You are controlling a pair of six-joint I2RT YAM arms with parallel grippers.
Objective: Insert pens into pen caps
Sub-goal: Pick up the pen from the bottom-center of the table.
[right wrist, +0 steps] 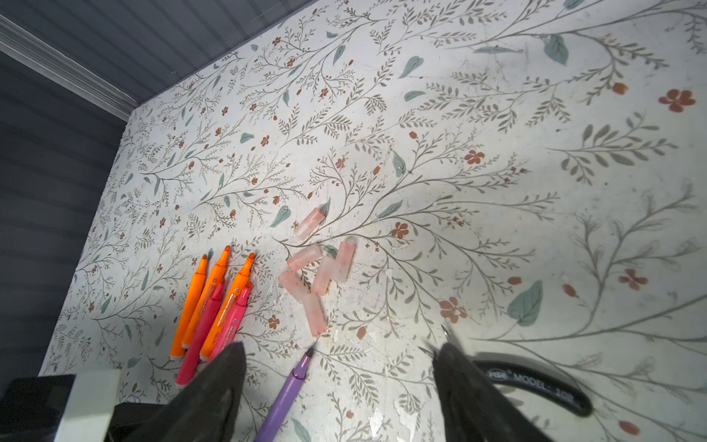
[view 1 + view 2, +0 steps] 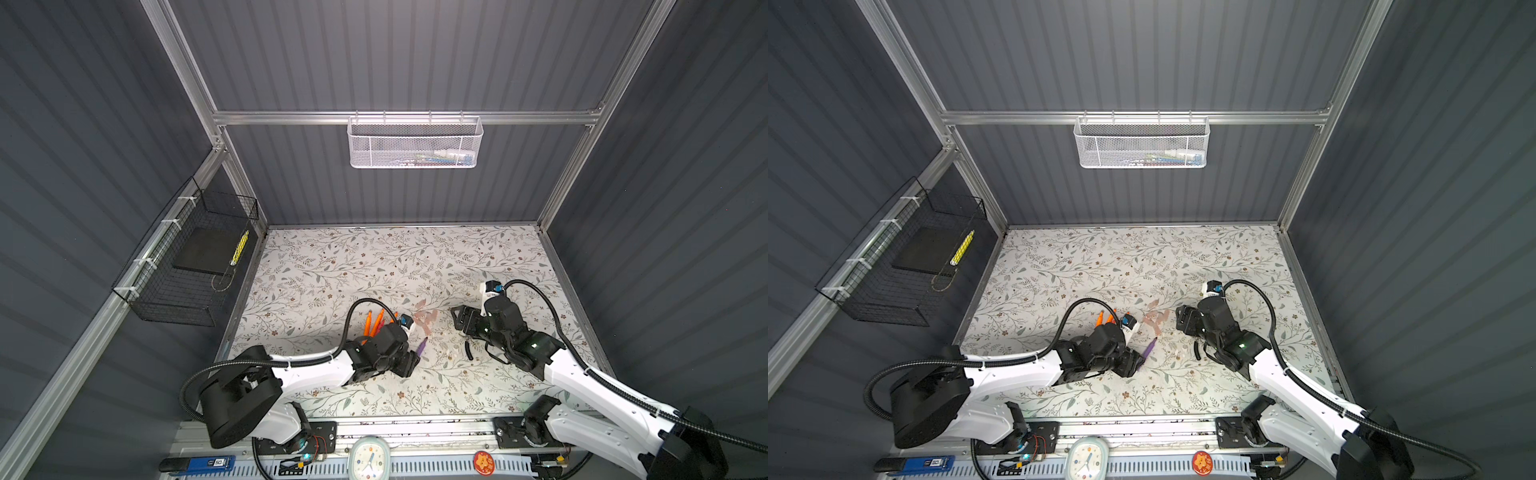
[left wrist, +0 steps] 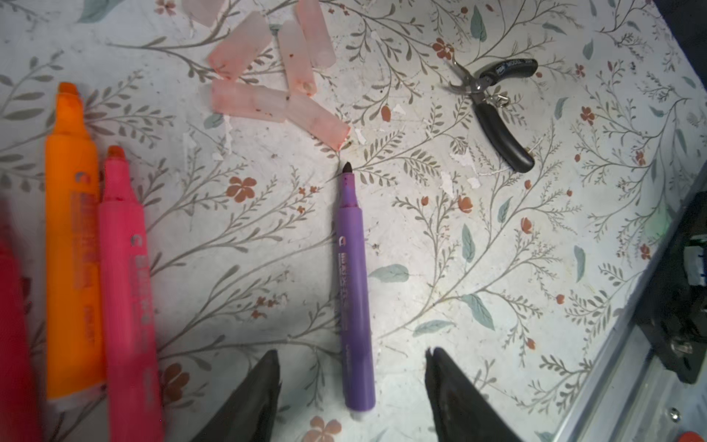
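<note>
- Left tool (image 3: 352,351), lower centre in both top views: released, fingers spread on either side of the tail end of the purple pen (image 3: 354,291), touching neither side.
- Purple pen lies flat and alone on the counter (image 2: 332,270). It is uncapped, its dark tip aimed at the nearest cap with a small gap between.
- Pliers (image 3: 497,114), black-handled, lie flat to the right of the purple pen, by the right arm.
- Right tool (image 1: 341,346), right of centre in both top views: released, fingers wide apart, nothing between them.
- Pen caps (image 1: 317,275): six pale pink tubes at mid-frame between the two tools. Five sit in a loose heap, one a little farther back.
- Remaining pens (image 1: 214,306): three orange and two pink-red, uncapped and bunched side by side left of the caps, partly hidden by the left arm in the top views.
- White mesh basket (image 2: 413,143) hangs on the back rail, upper centre.
</note>
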